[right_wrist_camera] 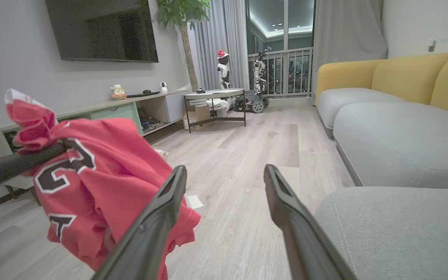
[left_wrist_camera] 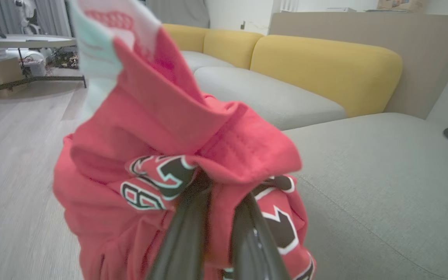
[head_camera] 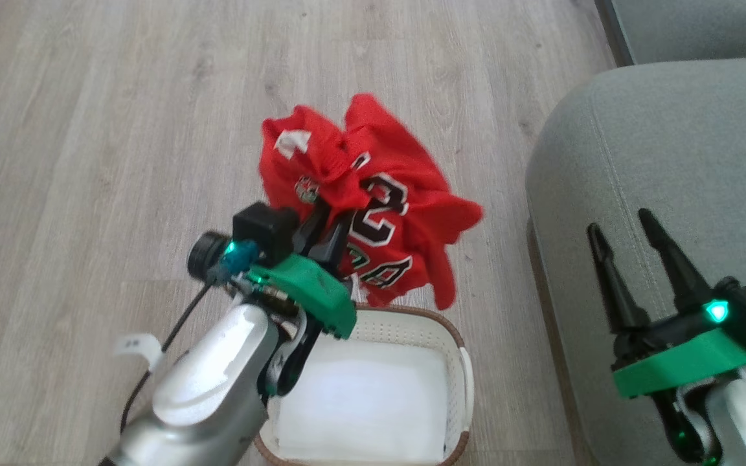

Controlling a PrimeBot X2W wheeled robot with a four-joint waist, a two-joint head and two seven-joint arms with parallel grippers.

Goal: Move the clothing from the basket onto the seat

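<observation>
The left tool [head_camera: 329,223] is clenched tight on a red shiny sports jersey with black-and-white numbers [head_camera: 379,168]. The jersey hangs in a bunch in the air, over the pale wooden floor [head_camera: 120,129]. Its lowest tip is close to the far rim of the small oval cream plastic basket with holes and a brown rim [head_camera: 457,343]. I cannot tell if they touch.

Inside the basket there is a white liner [head_camera: 360,395]. I see no red cloth on it, though the arm hides one corner.

To the right, apart from the jersey, is the big grey-green sofa cushion, the seat [head_camera: 658,149]. Nothing red lies on the part I can see. The right tool [head_camera: 619,221] hovers over the seat's near edge with its two dark fingers spread apart, holding nothing.

I think the job is about half done for this jersey. It is out of the basket, but it must go across to the seat and be let go there.
</observation>
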